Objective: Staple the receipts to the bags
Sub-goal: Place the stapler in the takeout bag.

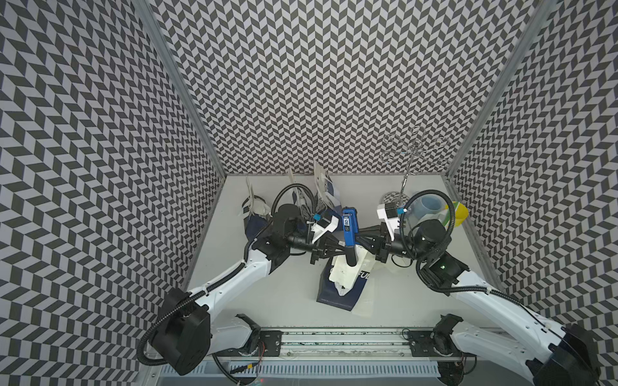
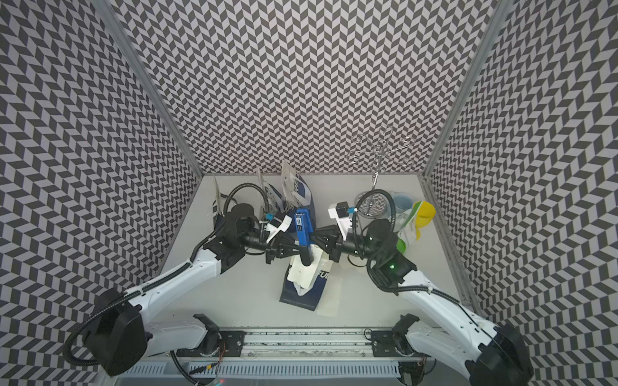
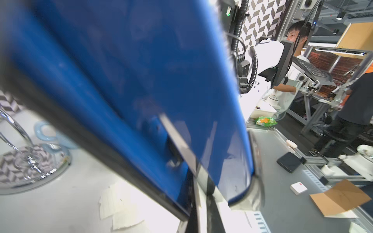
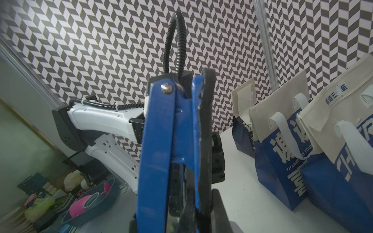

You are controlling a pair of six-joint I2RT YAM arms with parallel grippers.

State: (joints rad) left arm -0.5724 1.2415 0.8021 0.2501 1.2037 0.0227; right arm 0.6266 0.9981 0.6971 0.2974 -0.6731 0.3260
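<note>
Squeezing in from opposite sides, both arms meet at the blue stapler (image 1: 347,229) over the middle of the worktop (image 1: 254,300). The left jaws are closed, gripping it; the right jaws are closed on it. Its nose is held in the air above a receipt (image 1: 344,272) lying on a flat dark blue bag (image 1: 336,297), just below both jaws. Bare worktop lies front left; a wire stand (image 1: 403,187) and pale blue cup (image 2: 402,246) crowd the back right. The right wrist view shows three standing bags (image 4: 282,161) plainly, half hidden in both top views; the left wrist view shows loose slips (image 3: 119,203).
</note>
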